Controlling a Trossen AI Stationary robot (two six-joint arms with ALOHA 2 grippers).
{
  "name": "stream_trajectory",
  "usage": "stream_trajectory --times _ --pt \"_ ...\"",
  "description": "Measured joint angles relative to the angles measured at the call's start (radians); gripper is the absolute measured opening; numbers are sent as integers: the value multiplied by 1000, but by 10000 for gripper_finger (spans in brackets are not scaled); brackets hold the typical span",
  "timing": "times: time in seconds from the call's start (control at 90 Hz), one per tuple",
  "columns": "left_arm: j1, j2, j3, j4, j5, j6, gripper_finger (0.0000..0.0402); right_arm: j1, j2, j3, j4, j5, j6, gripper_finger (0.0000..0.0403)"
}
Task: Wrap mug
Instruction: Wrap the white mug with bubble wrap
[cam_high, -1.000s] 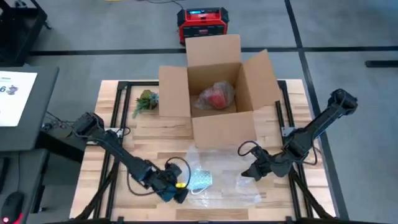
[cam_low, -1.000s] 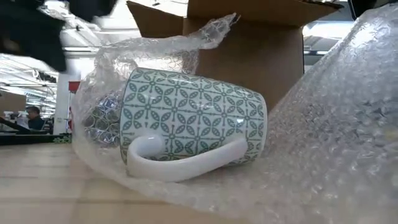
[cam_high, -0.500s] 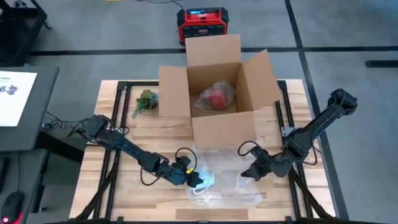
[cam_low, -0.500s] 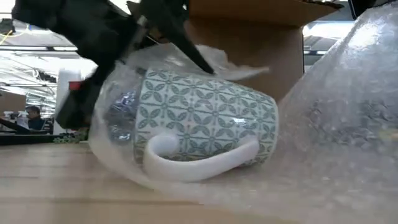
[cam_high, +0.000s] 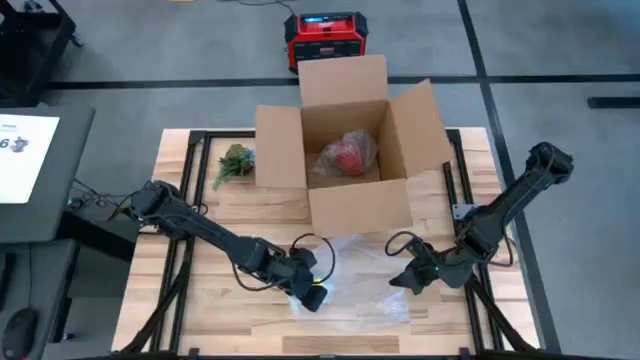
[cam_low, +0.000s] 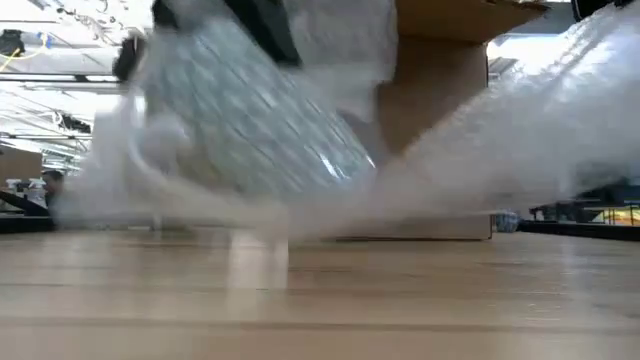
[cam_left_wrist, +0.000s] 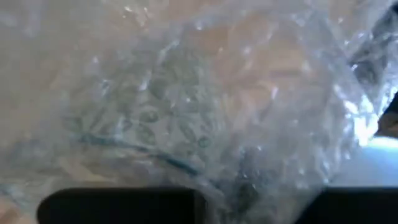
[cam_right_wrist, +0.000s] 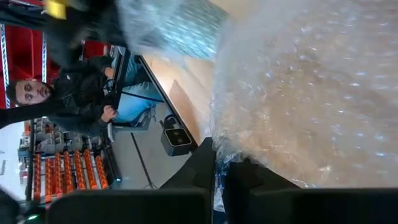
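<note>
Reaching across the front of the table (cam_high: 190, 305), the left gripper (cam_high: 312, 294) sits at the near-left edge of the wrap (cam_high: 365, 285), over the mug (cam_low: 240, 120). Its fingers are apart, with the plastic between them (its wrist view also shows the green pattern through bubbles). In the low view the mug is tilted and lifted off the wood, blurred, with wrap around it. The right gripper (cam_high: 405, 280) is at the right edge of the wrap; in its wrist view the two fingers (cam_right_wrist: 202, 168) stand close together with a fold of wrap pinched between them. Behind the wrap stands the open box (cam_high: 345, 150) with a red bundle (cam_high: 347, 155) inside. A small plant (cam_high: 234, 162) lies left of the box. A seated person (cam_right_wrist: 74, 99) shows beyond the table.
</note>
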Motion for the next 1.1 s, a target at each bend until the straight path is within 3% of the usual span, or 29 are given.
stream_trajectory --times 0.144,0.533,0.778,0.889,1.1 --pt "46 49 125 -186 13 84 9 0 32 0 -2 3 10 0" --pt "126 246 272 -202 143 194 9 1 201 3 261 -8 -24 0" --pt "135 324 401 -195 147 277 15 -17 212 48 272 -7 -85 0" --pt "142 325 403 -142 150 302 42 -31 213 48 260 -6 -85 0" --pt "156 323 404 -80 197 319 134 -35 213 48 223 -6 -79 0"
